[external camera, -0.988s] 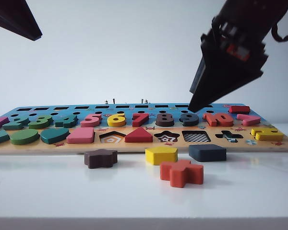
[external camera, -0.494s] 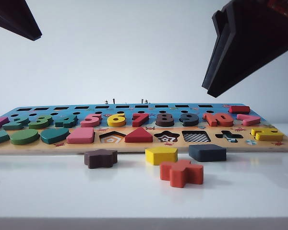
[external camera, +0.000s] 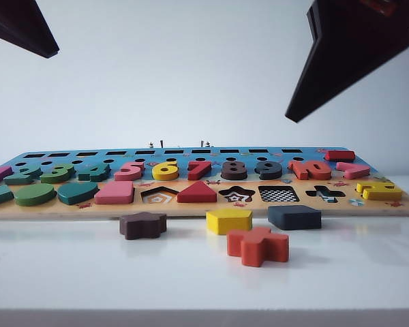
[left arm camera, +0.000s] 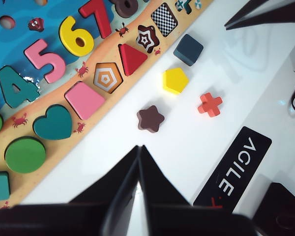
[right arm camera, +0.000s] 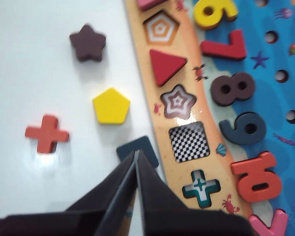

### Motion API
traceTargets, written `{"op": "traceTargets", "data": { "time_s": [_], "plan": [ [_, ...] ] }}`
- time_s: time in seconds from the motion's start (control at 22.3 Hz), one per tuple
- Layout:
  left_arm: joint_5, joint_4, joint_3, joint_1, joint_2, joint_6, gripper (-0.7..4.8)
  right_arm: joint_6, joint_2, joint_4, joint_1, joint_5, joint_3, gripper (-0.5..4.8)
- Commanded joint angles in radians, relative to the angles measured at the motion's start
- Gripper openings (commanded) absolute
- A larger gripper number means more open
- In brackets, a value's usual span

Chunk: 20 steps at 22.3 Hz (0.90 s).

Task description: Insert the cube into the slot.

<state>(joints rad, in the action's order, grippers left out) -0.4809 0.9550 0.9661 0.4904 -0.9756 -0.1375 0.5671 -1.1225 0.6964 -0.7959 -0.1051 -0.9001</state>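
On the tabletop (external camera: 368, 272), just near of the checkered slot (external camera: 279, 194), lies the cube (external camera: 294, 217), unheld. Above it the right gripper (right arm camera: 136, 156) hovers pressed together (probably lining up); the left gripper (left arm camera: 139, 150), pressed together too, waits far left.

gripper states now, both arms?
Left gripper: jaws shut, holding nothing, up above the table.
Right gripper: jaws shut, holding nothing, above the cube, which lies on the table.

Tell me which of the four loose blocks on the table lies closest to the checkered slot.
The dark navy cube, lying just off the board's front edge before the checkered slot; the star, pentagon and cross blocks lie farther away.
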Motion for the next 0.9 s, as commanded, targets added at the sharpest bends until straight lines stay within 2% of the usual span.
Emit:
{"op": "traceTargets", "data": {
  "time_s": [0.04,0.18,0.49,0.63,0.9],
  "plan": [
    [-0.005,-0.01,0.004,0.0,0.003,0.0,0.17,-0.102,0.031,-0.093,0.004,-0.034,0.017,-0.05],
    [-0.005,-0.01,0.004,0.0,0.003,0.0,0.17,-0.191,0.068,-0.159,0.02,-0.075,0.054,-0.05],
    [-0.005,-0.01,0.004,0.0,0.003,-0.001,0.17,-0.351,0.171,-0.225,0.1,-0.077,0.142,-0.05],
    [-0.005,-0.011,0.004,0.0,0.008,-0.001,0.17,-0.377,0.228,-0.238,0.136,-0.077,0.185,-0.05],
    [-0.005,-0.023,0.004,0.0,0.031,-0.001,0.17,-0.553,0.361,-0.301,0.219,-0.077,0.289,-0.04]
  ]
}}
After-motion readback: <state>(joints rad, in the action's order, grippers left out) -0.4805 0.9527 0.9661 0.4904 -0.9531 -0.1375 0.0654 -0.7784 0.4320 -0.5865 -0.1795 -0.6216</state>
